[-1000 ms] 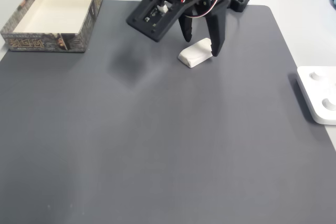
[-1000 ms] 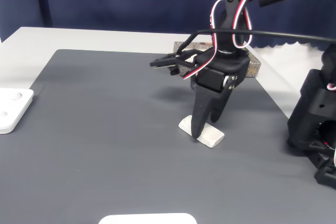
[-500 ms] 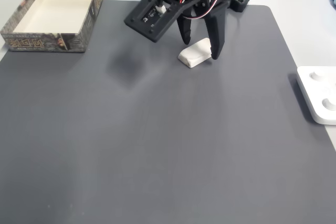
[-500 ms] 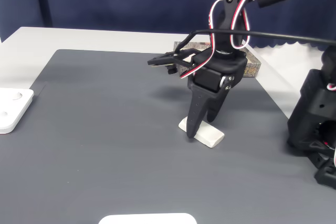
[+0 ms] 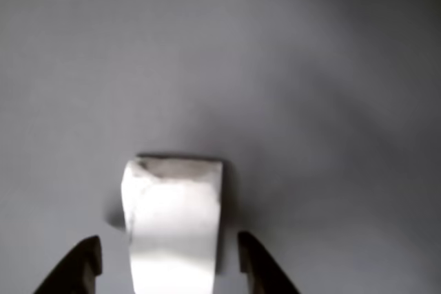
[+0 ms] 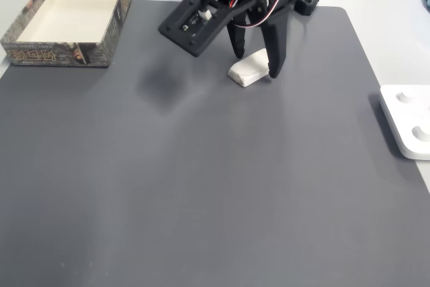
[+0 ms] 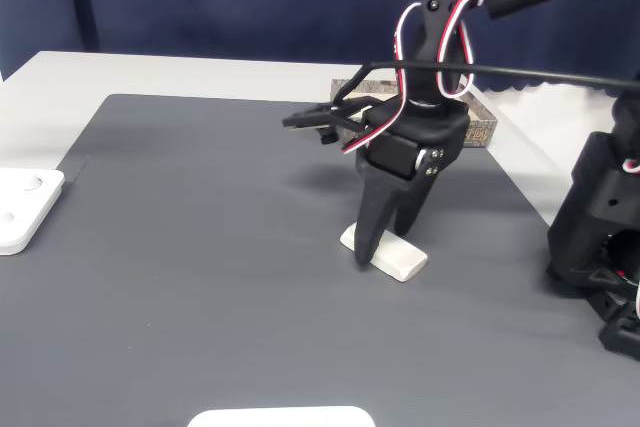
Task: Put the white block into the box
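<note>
The jaws [image 6: 255,65] are standing parted astride the white block [image 6: 250,69], gripping nothing yet. The block is lying flat on the grey surface [image 6: 215,186] between the fingertips [image 5: 84,266]. Grasp, lift and carry are all outstanding; the box [image 6: 67,18] is sitting well apart, empty.

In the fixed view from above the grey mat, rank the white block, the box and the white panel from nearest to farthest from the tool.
1. White block: between the open fingers of the tool, at the mat's top centre.
2. White panel: off the mat's right edge.
3. Box: top left corner, farthest, though not by much.
</note>
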### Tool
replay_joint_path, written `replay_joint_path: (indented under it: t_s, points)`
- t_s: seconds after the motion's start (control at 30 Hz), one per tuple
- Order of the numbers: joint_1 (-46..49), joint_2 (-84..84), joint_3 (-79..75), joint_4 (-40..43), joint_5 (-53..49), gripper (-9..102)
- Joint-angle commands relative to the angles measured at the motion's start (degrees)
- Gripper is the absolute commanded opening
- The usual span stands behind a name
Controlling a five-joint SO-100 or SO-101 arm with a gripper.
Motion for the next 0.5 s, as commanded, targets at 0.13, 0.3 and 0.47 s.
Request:
replay_joint_path:
  t_s: [0.13,0.3,0.47]
  points:
    - [-1.5,-0.4,-0.2,-1.1,-0.8,27]
    - [-1.8,-0.7,-0.1,-1.1,-0.8,28]
    - [-2.3,-1.0,-0.1,-1.6,-0.9,28]
